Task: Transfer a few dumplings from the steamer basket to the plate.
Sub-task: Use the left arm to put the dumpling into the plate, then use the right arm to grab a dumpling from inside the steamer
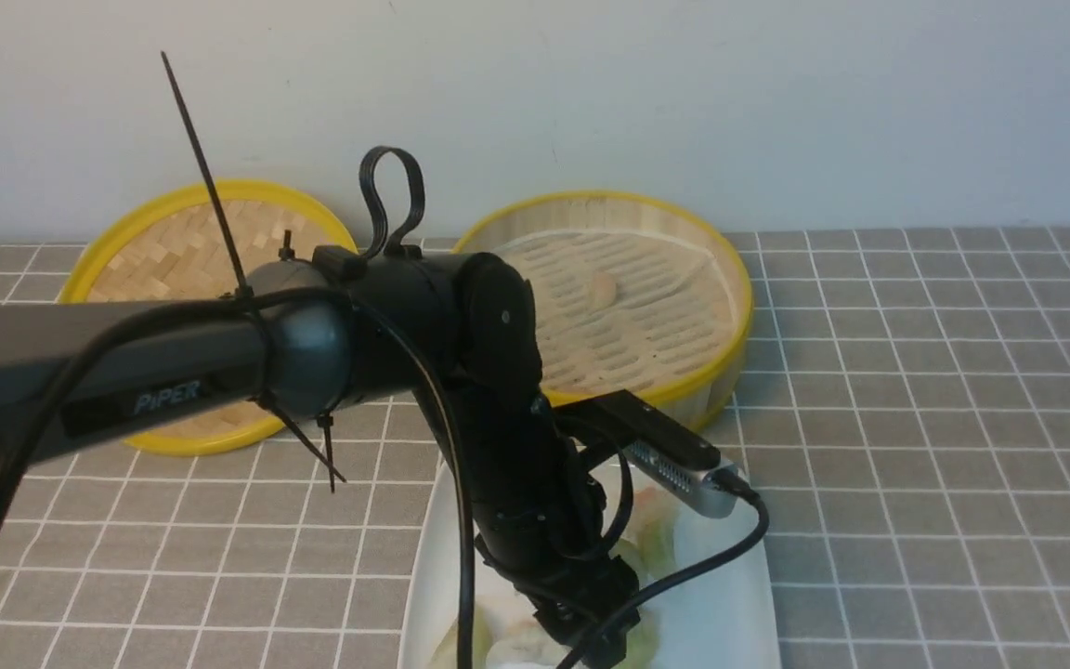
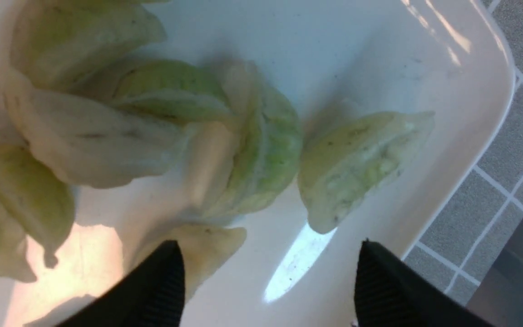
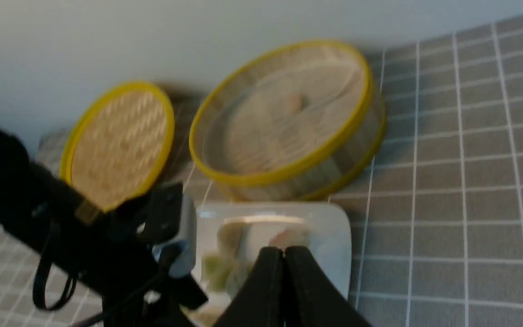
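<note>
Dumplings (image 2: 252, 150): small crescent-shaped pleated dumplings, translucent pale cream, most tinted green. A cluster of them lies on the plate, several touching or overlapping.
Outlying dumpling (image 2: 357, 168): it lies at the edge of the cluster, toward a rounded corner of the plate, just beside its green neighbour.
Dumpling in the basket (image 1: 604, 290): a single pale, pinkish one rests on the slatted floor, toward the far side.
Plate (image 1: 730, 613): a glossy white rounded-rectangular plate with a shallow raised rim. It sits at the near edge of the scene, about centre, just in front of the steamer basket.
Steamer basket (image 1: 745, 316): a round bamboo steamer with slat walls and yellow rims, far and slightly right of centre.
Lid (image 1: 173, 251): a flat round herringbone-woven bamboo lid with a yellow rim, far left, beside the basket. Whether it lies flat or leans on the wall (image 1: 776, 93) is hard to tell.
Left arm (image 1: 173, 372): a black arm reaching from the near left across to the plate, its silver wrist camera (image 1: 674, 465) over the plate's far part.
Left gripper (image 2: 268, 254): it hangs low over the plate with its ribbed black fingers (image 2: 161, 281) spread wide and nothing between them. One cream dumpling (image 2: 211, 245) lies partly behind one finger.
Right gripper (image 3: 284, 254): it is raised near the plate's near right side, its two black fingers pressed together, holding nothing.
Tablecloth (image 1: 944, 418): a grey cloth with a white grid, under everything.
</note>
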